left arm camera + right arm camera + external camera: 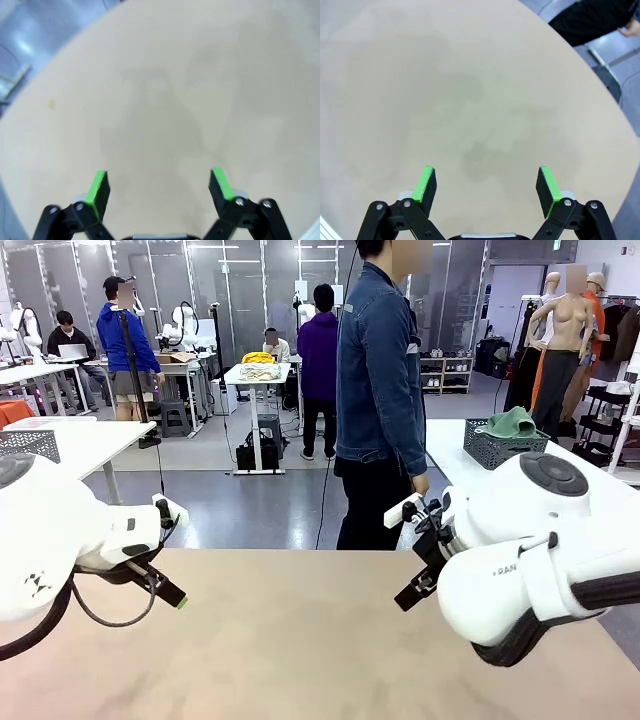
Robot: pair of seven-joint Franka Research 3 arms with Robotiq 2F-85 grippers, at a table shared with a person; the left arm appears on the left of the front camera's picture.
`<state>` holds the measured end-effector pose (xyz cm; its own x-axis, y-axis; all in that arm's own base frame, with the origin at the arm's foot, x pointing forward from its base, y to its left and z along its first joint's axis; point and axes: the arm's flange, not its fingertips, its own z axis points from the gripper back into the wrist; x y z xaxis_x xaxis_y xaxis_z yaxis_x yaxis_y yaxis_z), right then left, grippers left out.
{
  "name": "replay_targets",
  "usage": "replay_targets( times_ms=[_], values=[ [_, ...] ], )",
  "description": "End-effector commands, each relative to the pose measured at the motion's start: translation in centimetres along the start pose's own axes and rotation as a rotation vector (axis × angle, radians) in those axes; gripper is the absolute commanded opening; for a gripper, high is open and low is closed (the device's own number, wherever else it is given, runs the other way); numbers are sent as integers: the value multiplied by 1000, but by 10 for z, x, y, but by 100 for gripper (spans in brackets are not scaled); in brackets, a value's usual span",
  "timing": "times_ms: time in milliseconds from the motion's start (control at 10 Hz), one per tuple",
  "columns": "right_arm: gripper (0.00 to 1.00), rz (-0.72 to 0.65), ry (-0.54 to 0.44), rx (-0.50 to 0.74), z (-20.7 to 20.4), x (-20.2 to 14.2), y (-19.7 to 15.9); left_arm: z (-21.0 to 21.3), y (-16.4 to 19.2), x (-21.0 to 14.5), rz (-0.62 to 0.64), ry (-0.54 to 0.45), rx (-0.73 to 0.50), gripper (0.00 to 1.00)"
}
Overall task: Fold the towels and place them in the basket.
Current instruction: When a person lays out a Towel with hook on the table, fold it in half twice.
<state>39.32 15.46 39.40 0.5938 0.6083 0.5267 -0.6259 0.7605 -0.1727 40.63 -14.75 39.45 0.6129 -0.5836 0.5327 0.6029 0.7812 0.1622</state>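
No towels lie on the tan table point(300, 640). My left gripper point(172, 588) hangs open just above the table's left part, and in the left wrist view the left gripper point(160, 182) has nothing but bare tabletop between its green pads. My right gripper point(412, 582) hovers open over the right part, and in the right wrist view the right gripper point(487, 182) holds nothing either. A dark grey mesh basket point(500, 452) holding a green cloth stands on a white table behind at the right.
A person in a denim jacket point(380, 390) stands at the table's far edge, one hand point(420, 483) hanging down. Their dark trousers point(590, 17) show past the rounded table edge. Another mesh basket point(28, 445) sits on a white table at the far left.
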Motion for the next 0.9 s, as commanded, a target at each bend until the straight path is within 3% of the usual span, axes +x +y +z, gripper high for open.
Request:
replay_targets(
  times_ms=[0, 100, 500, 800],
  values=[
    [100, 113, -18, 33, 45, -7, -41, 31, 42, 9, -111, -78, -48, 100],
    [100, 178, -9, 34, 66, -8, -54, 45, 59, 18, -166, -74, -47, 100],
    [100, 443, -10, 89, 153, -23, -108, 122, 128, 36, -612, -129, -214, 100],
    [100, 546, 26, 211, 176, -34, -130, 138, 153, 33, -716, -102, -318, 100]
  ],
)
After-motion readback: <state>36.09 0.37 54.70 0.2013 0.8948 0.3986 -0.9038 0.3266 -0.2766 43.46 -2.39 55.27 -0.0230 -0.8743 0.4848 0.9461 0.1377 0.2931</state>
